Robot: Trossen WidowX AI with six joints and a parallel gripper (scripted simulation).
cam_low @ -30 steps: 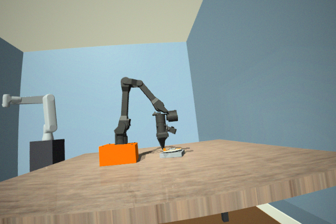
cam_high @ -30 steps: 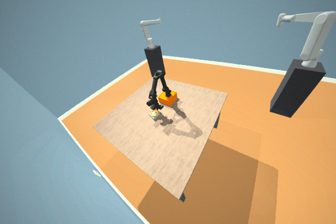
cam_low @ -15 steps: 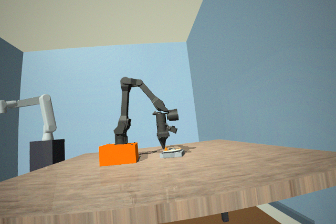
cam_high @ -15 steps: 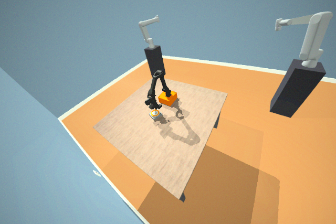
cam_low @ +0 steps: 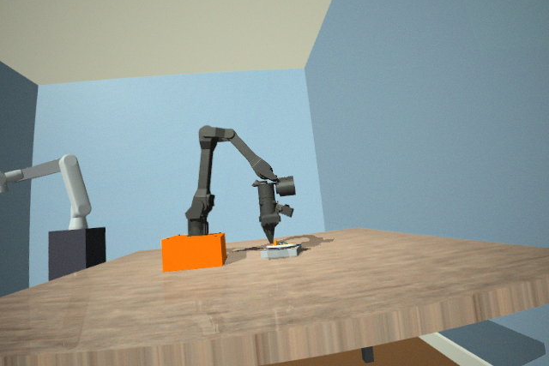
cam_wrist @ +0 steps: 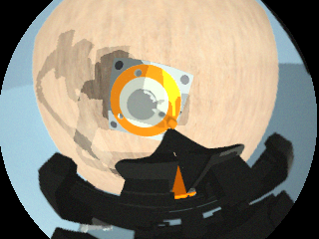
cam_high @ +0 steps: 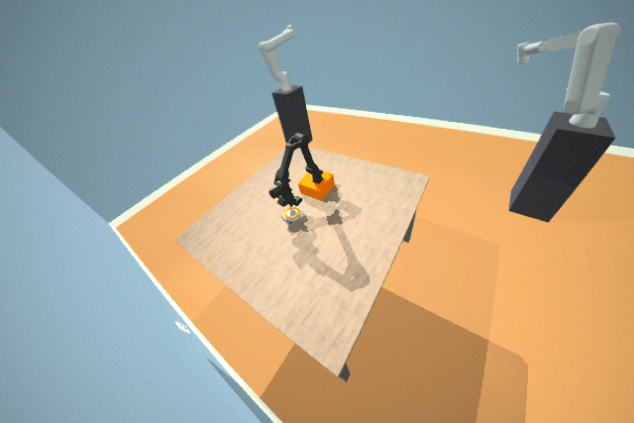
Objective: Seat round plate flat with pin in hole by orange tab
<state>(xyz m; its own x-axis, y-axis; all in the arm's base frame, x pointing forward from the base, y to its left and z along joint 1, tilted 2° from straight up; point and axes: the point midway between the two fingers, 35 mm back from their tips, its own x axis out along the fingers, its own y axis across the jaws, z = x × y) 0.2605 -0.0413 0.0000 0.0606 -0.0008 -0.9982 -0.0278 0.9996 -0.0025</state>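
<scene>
Orange-rimmed round plate (cam_wrist: 144, 100) sits on its grey base (cam_wrist: 183, 82) near the table's (cam_low: 399, 273) middle by the robot's orange box (cam_low: 192, 252), and the gripper (cam_wrist: 174, 139), pinched tight on nothing, pokes down beside the plate's rim, likely to turn it.

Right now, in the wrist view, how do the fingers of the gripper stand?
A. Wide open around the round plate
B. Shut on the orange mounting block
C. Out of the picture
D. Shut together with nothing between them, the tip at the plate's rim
D: the gripper shows its fingers pressed into one dark wedge with nothing between them, its tip at the near rim of the round plate by the orange tab.
</scene>
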